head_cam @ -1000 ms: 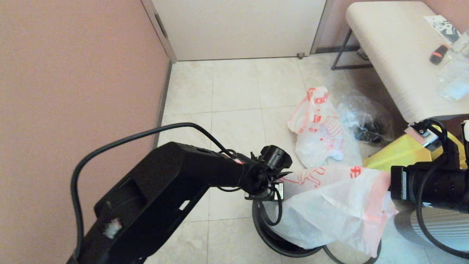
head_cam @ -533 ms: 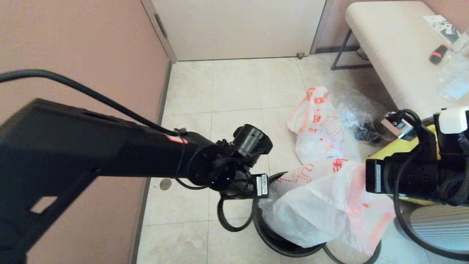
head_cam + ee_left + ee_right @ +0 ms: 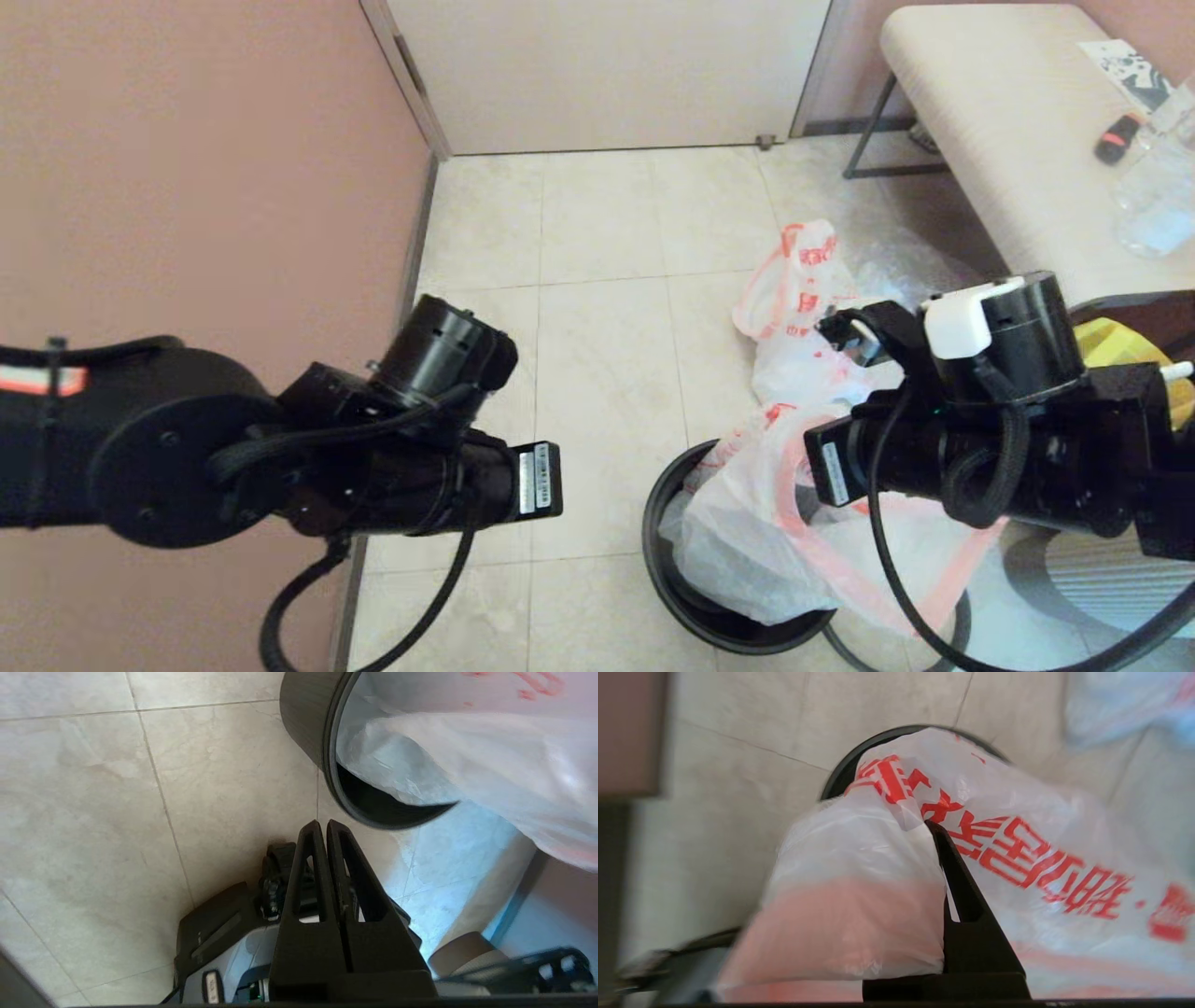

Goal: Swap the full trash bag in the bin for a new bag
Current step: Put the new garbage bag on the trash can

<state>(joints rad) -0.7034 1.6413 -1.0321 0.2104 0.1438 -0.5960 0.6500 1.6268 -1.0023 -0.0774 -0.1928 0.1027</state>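
The new bag (image 3: 859, 896) is thin, crinkled plastic film, milky and translucent with a soft sheen, and the full trash bag (image 3: 803, 308) on the floor is the same kind of wrinkled glossy film. The bin (image 3: 303, 723) is matt black plastic with a finely ribbed outer wall, and the left gripper (image 3: 325, 826) has fingers of smooth, matt black plastic. The floor (image 3: 597, 243) is pale glazed tile with a faint marbled pattern and a dull shine, while the bench (image 3: 990, 121) has a cream padded top of finely ribbed cloth on thin dark metal legs.
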